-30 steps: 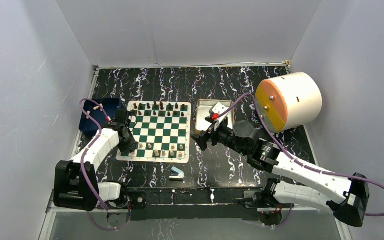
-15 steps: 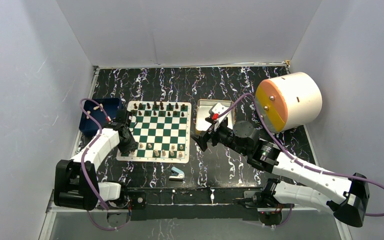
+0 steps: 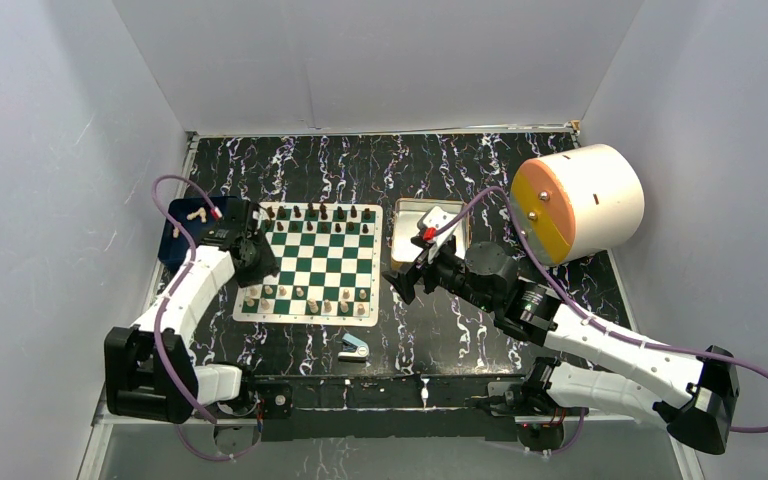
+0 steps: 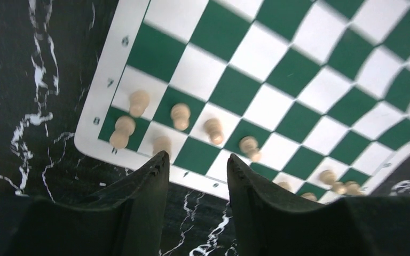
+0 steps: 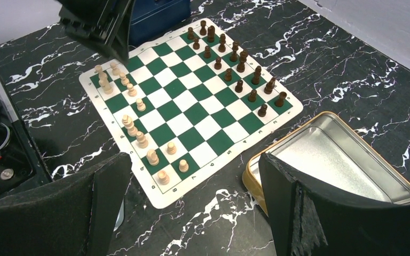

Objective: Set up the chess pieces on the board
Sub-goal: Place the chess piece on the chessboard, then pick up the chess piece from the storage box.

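The setup looked close to finished. On the board (image 3: pixel 325 262), the dark pieces (image 3: pixel 315 212) stood in two ranks along its upper edge in the top view. They seemed a full set, though they were too small to count with certainty. The pale pieces (image 5: pixel 133 128) filled most of two ranks along the opposite edge, at the left of the right wrist view. Those rows ran unevenly, with some squares bare, so I judged that a few pale figures were yet to be placed. Pale specks in the dark blue tray (image 3: pixel 175 245), at the board's upper left in the top view, might have been those, but I could not tell. The left gripper (image 4: pixel 197 160) hovered just off the board's corner by the pale ranks, its jaws slightly parted with nothing between them. The right gripper (image 5: pixel 195 170) hung spread wide and empty beside the silver tin (image 5: pixel 341 160), whose visible floor was bare.
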Available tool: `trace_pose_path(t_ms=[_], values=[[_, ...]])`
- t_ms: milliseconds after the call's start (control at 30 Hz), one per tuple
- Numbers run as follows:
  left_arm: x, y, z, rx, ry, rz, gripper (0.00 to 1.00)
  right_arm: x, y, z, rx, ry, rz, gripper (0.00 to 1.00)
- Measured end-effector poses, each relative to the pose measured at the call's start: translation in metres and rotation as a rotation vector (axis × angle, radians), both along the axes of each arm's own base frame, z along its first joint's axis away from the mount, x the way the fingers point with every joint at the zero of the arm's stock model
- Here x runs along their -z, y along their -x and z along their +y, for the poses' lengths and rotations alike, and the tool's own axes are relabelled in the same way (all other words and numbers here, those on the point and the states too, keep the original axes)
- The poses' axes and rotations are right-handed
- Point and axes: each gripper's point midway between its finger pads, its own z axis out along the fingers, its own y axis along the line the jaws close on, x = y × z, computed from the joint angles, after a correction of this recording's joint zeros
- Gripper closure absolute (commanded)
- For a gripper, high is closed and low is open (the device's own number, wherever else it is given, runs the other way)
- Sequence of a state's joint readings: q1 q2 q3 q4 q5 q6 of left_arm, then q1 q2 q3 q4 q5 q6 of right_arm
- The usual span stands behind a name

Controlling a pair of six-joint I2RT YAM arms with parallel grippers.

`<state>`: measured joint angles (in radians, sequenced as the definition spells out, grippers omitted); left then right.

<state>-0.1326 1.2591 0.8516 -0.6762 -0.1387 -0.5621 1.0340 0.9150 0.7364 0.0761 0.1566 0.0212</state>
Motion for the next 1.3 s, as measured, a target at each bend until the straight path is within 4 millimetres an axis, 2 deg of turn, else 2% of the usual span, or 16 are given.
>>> trace_pose_path(t_ms=[100, 200, 300, 367, 500, 600, 700, 867, 1067, 1167, 1300], values=[[-0.025, -0.023, 0.002, 0.021, -0.017, -0.1, 0.5, 0.0, 0.0, 0.0, 0.004, -0.006, 0.008, 0.01], [-0.046, -0.044, 0.011, 0.024, -0.072, -0.181, 0.48, 0.0, -0.001, -0.001, 0.025, -0.017, 0.024, 0.01], [-0.059, -0.063, 0.027, 0.013, -0.131, -0.214, 0.47, 0.001, -0.002, -0.006, 0.055, -0.025, 0.048, 0.01], [-0.061, -0.081, 0.044, -0.011, -0.167, -0.222, 0.47, -0.003, -0.003, -0.008, 0.074, -0.046, 0.066, 0.01], [-0.049, -0.102, 0.078, -0.08, -0.196, -0.197, 0.48, -0.01, -0.003, -0.011, 0.097, -0.088, 0.086, 0.01], [-0.042, -0.117, 0.105, -0.133, -0.21, -0.19, 0.54, -0.011, -0.003, -0.011, 0.109, -0.105, 0.101, 0.01], [-0.037, -0.133, 0.133, -0.188, -0.218, -0.2, 0.64, -0.01, -0.004, -0.01, 0.116, -0.115, 0.116, 0.01], [-0.017, -0.164, 0.168, -0.222, -0.222, -0.201, 0.68, -0.003, -0.008, -0.005, 0.128, -0.106, 0.129, 0.01], [0.022, -0.198, 0.183, -0.199, -0.232, -0.173, 0.72, -0.002, -0.017, -0.001, 0.154, -0.104, 0.105, 0.01], [0.038, -0.202, 0.185, -0.185, -0.236, -0.152, 0.75, 0.002, -0.022, 0.001, 0.161, -0.087, 0.092, 0.01], [0.047, -0.208, 0.189, -0.167, -0.249, -0.146, 0.73, 0.009, -0.026, 0.003, 0.173, -0.059, 0.087, 0.01]])
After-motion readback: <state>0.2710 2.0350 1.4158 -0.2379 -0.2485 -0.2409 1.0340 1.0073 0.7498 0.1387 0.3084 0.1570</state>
